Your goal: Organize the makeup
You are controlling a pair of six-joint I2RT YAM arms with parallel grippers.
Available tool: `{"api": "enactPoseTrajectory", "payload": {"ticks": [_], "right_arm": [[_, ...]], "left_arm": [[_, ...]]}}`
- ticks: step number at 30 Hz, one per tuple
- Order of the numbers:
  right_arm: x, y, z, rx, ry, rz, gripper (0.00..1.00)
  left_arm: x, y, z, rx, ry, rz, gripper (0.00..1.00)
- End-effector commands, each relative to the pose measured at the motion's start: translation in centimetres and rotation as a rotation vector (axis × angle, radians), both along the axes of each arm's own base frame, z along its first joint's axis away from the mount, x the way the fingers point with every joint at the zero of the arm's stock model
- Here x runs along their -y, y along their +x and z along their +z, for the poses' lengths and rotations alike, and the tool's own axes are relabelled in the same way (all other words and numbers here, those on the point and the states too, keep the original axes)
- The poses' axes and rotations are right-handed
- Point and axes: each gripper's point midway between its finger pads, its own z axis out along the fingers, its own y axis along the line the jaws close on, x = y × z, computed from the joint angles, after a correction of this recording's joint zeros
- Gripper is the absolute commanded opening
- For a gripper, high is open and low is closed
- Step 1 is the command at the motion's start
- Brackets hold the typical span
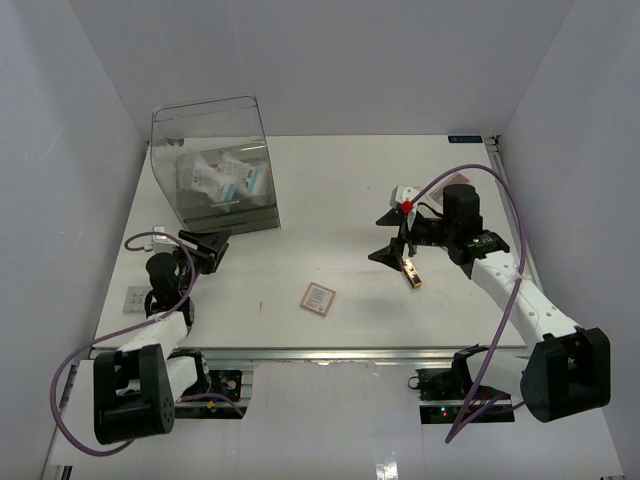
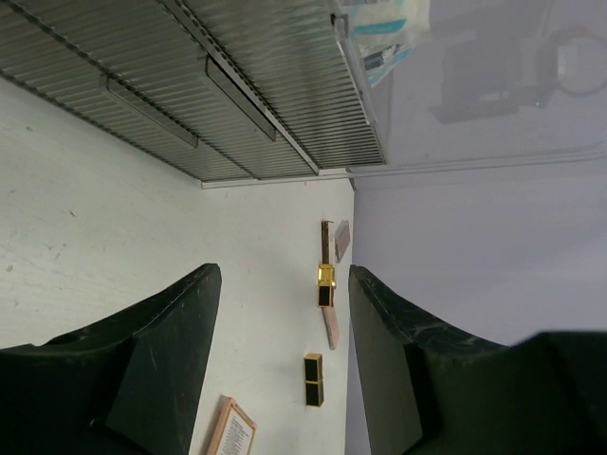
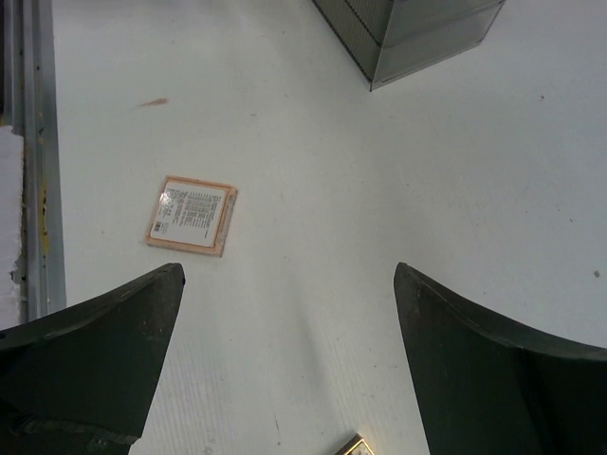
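Observation:
A pink square palette (image 1: 318, 298) lies label-up at the middle front of the table; it also shows in the right wrist view (image 3: 193, 215) and the left wrist view (image 2: 232, 428). A small gold tube (image 1: 412, 272) lies just below my right gripper (image 1: 386, 236), which is open and empty above the table (image 3: 289, 351). Clear packets with white-and-blue labels (image 1: 220, 178) sit inside the clear box. My left gripper (image 1: 210, 247) is open and empty in front of the box (image 2: 285, 360). Its view shows the gold tube (image 2: 314, 379), a second gold-and-black tube (image 2: 325, 282) and thin pink palettes (image 2: 331, 327).
The large clear plastic box (image 1: 215, 165) stands at the back left, its ribbed base in the left wrist view (image 2: 237, 104). A small grey item (image 1: 135, 297) lies near the left edge. A pink palette lies behind the right gripper. White walls enclose the table.

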Motion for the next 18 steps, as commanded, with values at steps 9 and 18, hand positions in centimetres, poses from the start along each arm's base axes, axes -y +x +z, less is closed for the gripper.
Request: {"api": "enactPoseTrajectory", "payload": {"ticks": [9, 18], "right_arm": [[0.7, -1.1, 1.1, -0.031, 0.117, 0.042, 0.98], [1.1, -0.7, 0.5, -0.040, 0.112, 0.030, 0.97]], "left_arm": [[-0.7, 5.1, -0.3, 0.162, -0.027, -0.002, 0.50], [-1.3, 7.1, -1.2, 0.179, -0.101, 0.028, 0.43]]}}
